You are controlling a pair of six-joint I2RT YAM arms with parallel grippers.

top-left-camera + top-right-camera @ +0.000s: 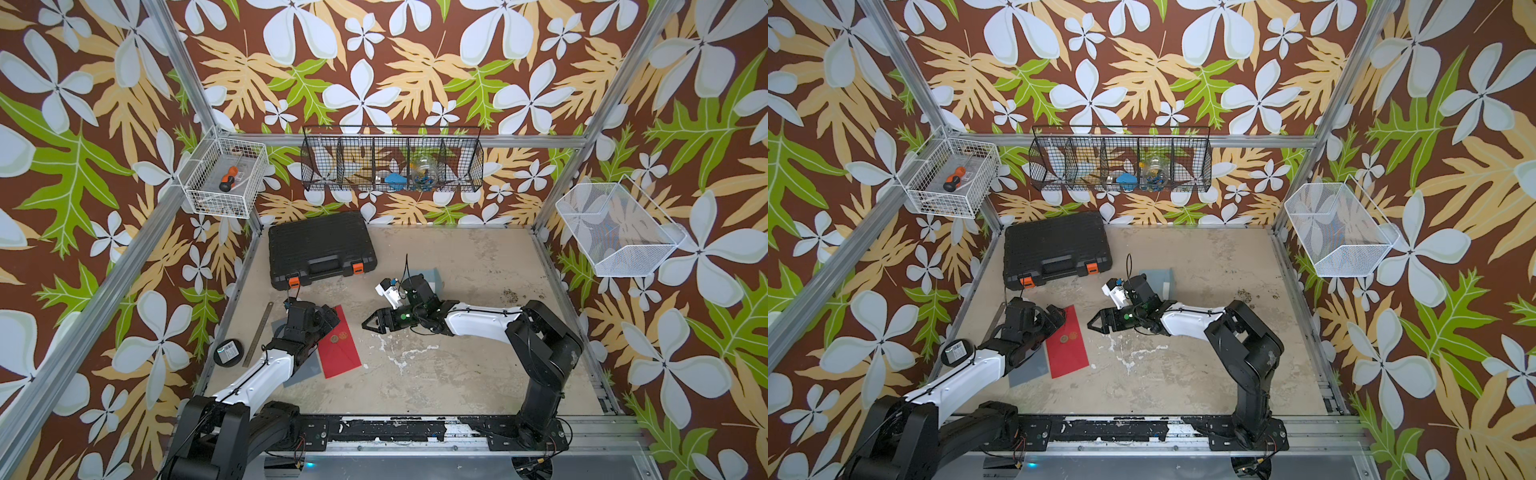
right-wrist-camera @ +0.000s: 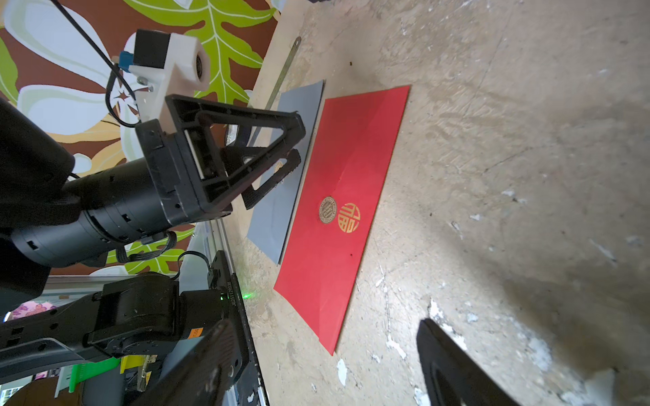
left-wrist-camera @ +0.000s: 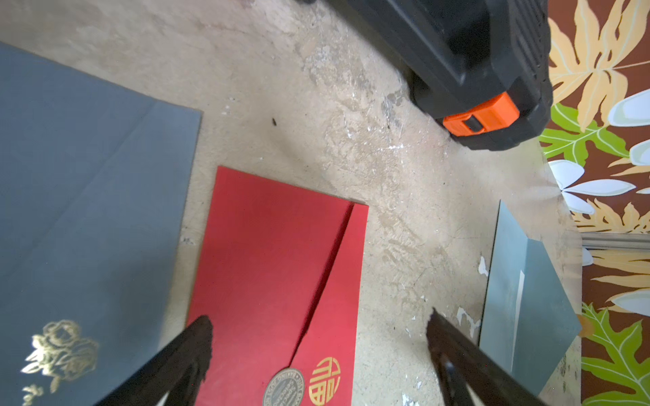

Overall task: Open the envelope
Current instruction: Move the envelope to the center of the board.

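A grey envelope (image 2: 285, 165) lies flat, with the red envelope (image 1: 338, 343) just beside it, flap down under a round seal (image 2: 327, 210). The left gripper (image 2: 295, 140) hovers above the red envelope, jaws spread, holding nothing. The right gripper (image 1: 368, 324), jaws spread and empty, sits just right of the red envelope.

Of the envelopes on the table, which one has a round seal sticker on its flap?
The red envelope, lying flat under the left gripper. Its flap carries a round seal beside a gold character; the dark grey envelope next to it shows a gold rose print.
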